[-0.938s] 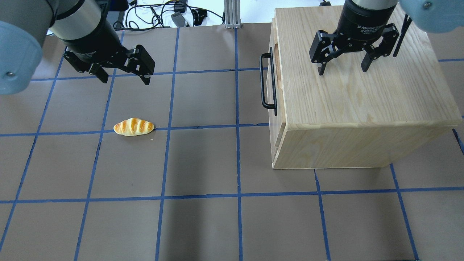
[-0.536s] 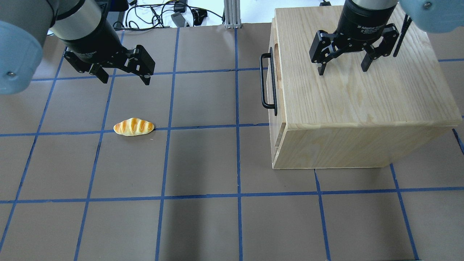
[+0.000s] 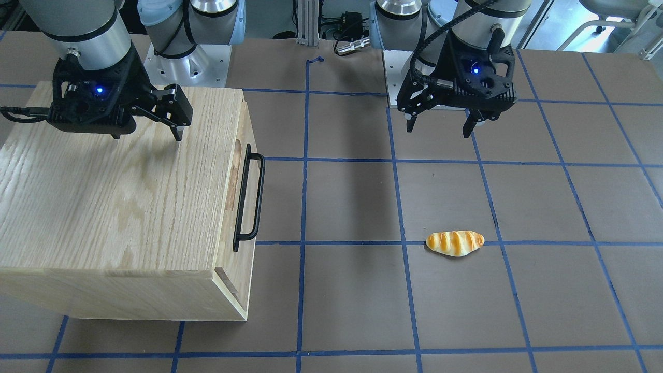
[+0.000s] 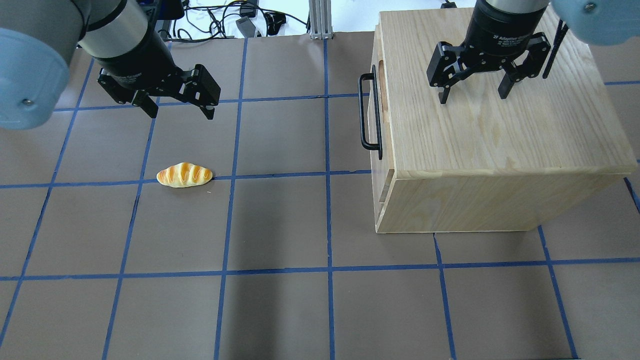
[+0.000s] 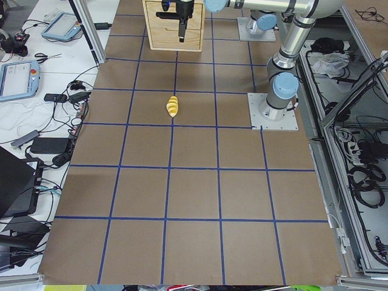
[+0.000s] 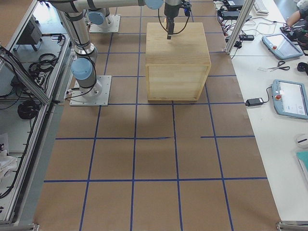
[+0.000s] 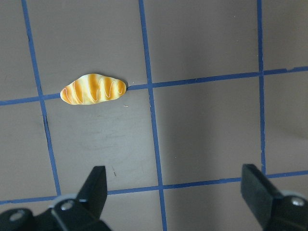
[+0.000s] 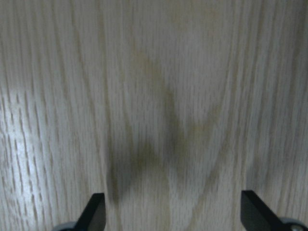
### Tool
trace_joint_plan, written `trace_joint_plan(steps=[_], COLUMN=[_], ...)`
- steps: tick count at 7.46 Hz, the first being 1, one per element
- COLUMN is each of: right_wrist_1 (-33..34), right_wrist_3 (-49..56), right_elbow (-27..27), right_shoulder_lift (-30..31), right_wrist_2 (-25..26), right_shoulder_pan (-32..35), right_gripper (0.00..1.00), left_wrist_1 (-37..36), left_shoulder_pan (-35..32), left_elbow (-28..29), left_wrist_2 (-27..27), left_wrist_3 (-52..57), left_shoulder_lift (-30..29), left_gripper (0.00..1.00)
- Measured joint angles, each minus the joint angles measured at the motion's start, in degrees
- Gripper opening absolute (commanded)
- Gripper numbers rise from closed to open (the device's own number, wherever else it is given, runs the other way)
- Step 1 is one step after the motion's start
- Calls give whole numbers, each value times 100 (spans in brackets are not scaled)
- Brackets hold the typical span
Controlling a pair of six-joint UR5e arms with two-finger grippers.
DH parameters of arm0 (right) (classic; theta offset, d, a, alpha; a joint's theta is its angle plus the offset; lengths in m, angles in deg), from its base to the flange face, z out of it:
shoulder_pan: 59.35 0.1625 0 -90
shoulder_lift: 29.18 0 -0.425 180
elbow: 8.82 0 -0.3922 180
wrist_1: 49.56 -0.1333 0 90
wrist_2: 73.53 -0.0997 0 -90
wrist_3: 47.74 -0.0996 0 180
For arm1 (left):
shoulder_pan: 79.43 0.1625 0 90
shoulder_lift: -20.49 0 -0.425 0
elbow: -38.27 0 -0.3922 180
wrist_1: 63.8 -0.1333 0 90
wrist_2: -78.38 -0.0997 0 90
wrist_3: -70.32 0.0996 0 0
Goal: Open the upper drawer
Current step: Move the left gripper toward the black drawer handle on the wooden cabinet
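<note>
Seen from overhead, a tall oak cabinet [image 4: 490,130] stands on the right side of a brown bench [image 4: 280,225] marked with a blue tape grid. The upper drawer [image 3: 246,129] sits at the top of the cabinet's front, which faces left toward the middle of the bench. The drawer looks fully shut, its panel level with the cabinet face. Its long black bar handle [image 4: 361,112] stands out from the panel, free and untouched. The right hand [image 4: 472,96] hangs over the far part of the cabinet's top with its fingers spread apart, holding nothing. It is probably parked there, or ready to press down and steady the cabinet while the drawer is pulled. The left hand [image 4: 181,114] hovers above the far left of the bench, fingers wide apart and empty, well apart from the handle. Because the handle faces that side, this arm likely has the straight approach, and its wide opening would suit closing around the bar. A small striped bread roll [image 4: 184,175] lies on the bench just nearer than the left hand, well clear of the drawer. Compared with a moment ago, the left hand has drifted slightly right and nearer, toward the cabinet. The right hand, the drawer and the roll have not moved.
</note>
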Motion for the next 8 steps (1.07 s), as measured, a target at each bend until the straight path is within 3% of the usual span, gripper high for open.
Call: trace_joint_plan(steps=[3,8], right_wrist_1=[0,0], right_wrist_3=[-4,-2], right_elbow=[0,0], right_shoulder_lift=[0,0], right_wrist_2=[0,0], right_shoulder_pan=[5,5], right_gripper=[100,100], left_wrist_1=[-381,-1674], left_shoulder_pan=[-109,-981], left_elbow=[-13,35], left_wrist_2=[488,1082], left_wrist_3=[-632,-2191], left_shoulder_lift=[-307,-1065], left_gripper=[100,100])
